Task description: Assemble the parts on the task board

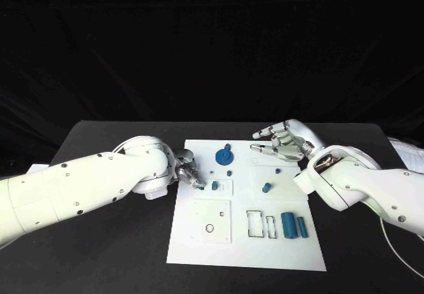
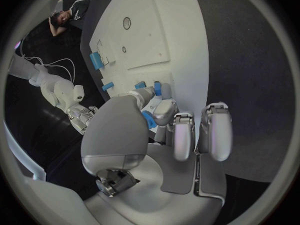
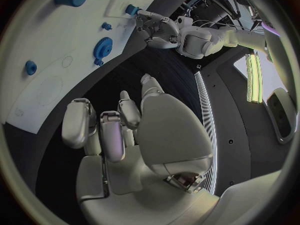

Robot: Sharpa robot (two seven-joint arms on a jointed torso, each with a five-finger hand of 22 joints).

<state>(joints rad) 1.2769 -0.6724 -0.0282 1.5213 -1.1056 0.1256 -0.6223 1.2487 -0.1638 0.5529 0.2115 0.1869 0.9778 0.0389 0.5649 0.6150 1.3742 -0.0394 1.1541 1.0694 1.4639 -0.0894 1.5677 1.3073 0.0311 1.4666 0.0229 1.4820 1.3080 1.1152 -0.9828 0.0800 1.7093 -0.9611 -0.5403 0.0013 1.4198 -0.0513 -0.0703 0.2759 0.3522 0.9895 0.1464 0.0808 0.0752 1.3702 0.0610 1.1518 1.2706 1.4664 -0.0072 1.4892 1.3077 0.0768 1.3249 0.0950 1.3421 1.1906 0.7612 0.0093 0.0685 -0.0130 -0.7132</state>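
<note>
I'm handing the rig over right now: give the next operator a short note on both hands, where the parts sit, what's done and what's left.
Left hand: at the task board's left edge, pinching a small blue part.
Right hand: hovering above the board's far right corner, holding nothing.
Parts: blue gear seated at the far middle; small pieces mid-board; blue peg standing right of centre; two cylinders lying near the right edge by the rectangular slots.
Done: gear appears placed.
Left: seat the pinched part, then the cylinders and the rest.
</note>
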